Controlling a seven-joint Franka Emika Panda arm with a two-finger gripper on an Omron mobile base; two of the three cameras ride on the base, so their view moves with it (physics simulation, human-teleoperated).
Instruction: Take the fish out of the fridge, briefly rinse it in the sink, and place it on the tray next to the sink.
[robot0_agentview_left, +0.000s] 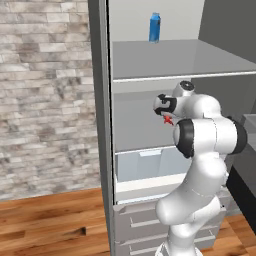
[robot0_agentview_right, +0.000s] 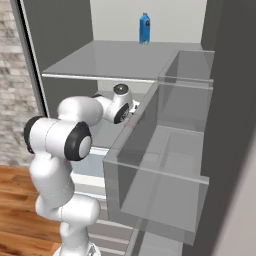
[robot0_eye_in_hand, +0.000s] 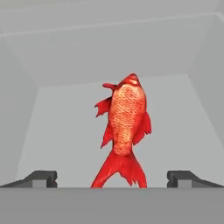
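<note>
— Dark finger tips are seen spread wide at the near edge of the hand view, one to each side, so the gripper (robot0_eye_in_hand: 112, 177) is fully open and nothing is pinched between them.

— Is the fish reached yet?

— Not quite, it is judged. The fish (robot0_eye_in_hand: 124, 131) is lying on the pale middle shelf of the fridge (robot0_agentview_left: 102, 125), its tail pointing toward the gripper and its head toward the back wall. The tail sits between the two tips, but no contact is shown.

— So which step is in hand?

— The first one: the approach for the pick inside the fridge. In the left base view a scrap of red is glimpsed just beside the hand, under the upper shelf.

— What is called for next?

— A short advance, so that the body is straddled, then a closing of the jaws and a withdrawal. Farther off, on the upper shelf, a blue carton (robot0_agentview_left: 154, 27) is left standing.
</note>
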